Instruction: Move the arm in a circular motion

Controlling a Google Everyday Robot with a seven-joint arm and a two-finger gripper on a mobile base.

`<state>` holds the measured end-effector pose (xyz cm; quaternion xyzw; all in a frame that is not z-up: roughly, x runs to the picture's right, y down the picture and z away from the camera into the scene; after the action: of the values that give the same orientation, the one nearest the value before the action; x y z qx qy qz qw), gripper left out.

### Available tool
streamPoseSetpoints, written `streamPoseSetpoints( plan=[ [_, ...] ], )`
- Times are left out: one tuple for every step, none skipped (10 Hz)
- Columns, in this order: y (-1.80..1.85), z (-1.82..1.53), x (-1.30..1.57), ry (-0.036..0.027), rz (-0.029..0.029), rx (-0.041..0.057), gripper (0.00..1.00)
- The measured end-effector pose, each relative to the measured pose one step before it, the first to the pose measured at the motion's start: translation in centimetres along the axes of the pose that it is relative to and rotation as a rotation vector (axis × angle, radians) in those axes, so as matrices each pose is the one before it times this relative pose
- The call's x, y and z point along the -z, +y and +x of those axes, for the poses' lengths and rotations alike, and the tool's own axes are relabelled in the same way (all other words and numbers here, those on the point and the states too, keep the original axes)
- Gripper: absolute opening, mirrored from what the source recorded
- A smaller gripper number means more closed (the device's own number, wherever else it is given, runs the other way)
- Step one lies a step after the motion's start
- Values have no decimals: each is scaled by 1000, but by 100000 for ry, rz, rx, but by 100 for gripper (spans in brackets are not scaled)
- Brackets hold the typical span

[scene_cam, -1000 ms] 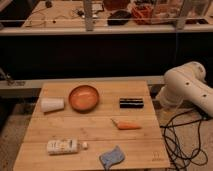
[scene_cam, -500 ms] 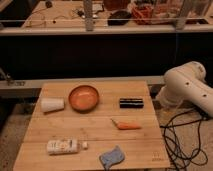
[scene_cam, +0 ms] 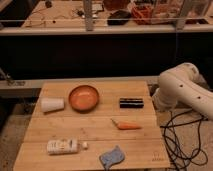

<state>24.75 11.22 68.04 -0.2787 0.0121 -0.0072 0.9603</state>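
Observation:
The cream-white arm [scene_cam: 182, 90] of thick rounded segments with small dark dots stands at the right of the wooden table [scene_cam: 95, 127], beside its right edge. Its lower part reaches out of the camera view at the right. The gripper is only faintly in view; no fingers show anywhere.
On the table lie a white cup on its side [scene_cam: 52, 104], an orange bowl [scene_cam: 83, 97], a black rectangular object [scene_cam: 131, 102], a carrot [scene_cam: 127, 125], a white bottle [scene_cam: 63, 146] and a blue-grey cloth [scene_cam: 112, 156]. Black cables [scene_cam: 182, 142] lie on the floor at the right. A workbench [scene_cam: 100, 22] runs behind.

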Motion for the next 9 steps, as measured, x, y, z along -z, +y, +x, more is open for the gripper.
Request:
streamPoseSetpoints(
  plan=[
    [174,-459,-34,73,41,1088,80],
    [162,-64,26,193,72,895,80],
    [249,-104,-8,44,85,1357,80],
    [307,-721,-64,3,-57,2362,80],
    [81,-1196,47,17,100,2484,80],
    [66,-1560,-7,102,21,2354,80],
    [22,-2022,20,111,143,3448,80],
    [107,-699,-3,263,0,1731,80],
    [153,-414,15,97,73,1222,80]
  ],
)
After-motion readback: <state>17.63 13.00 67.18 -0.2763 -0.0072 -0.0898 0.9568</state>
